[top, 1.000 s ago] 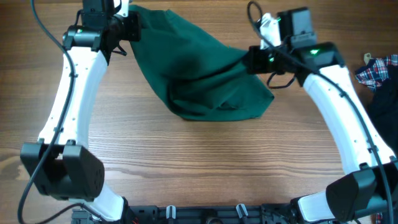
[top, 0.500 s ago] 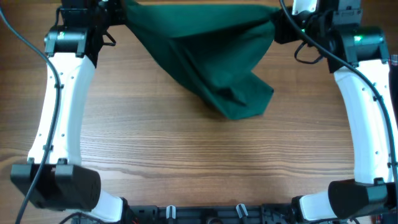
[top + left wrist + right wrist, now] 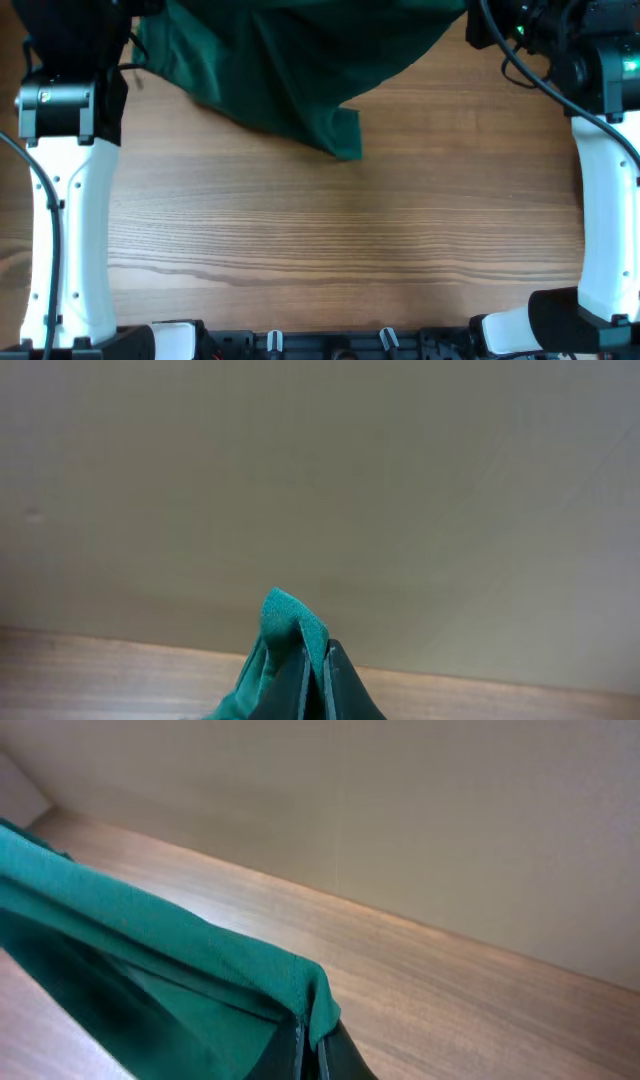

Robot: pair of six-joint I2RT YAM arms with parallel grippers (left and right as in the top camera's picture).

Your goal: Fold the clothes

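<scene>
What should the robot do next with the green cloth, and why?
Probably lower both arms to lay the green garment flat on the table: the left gripper and right gripper pinch its edge, and it hangs creased between them.

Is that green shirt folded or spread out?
Spread out, not folded: the green shirt hangs stretched between the left pincer and right pincer, each shut on an edge, its lower corner dangling loose.
</scene>
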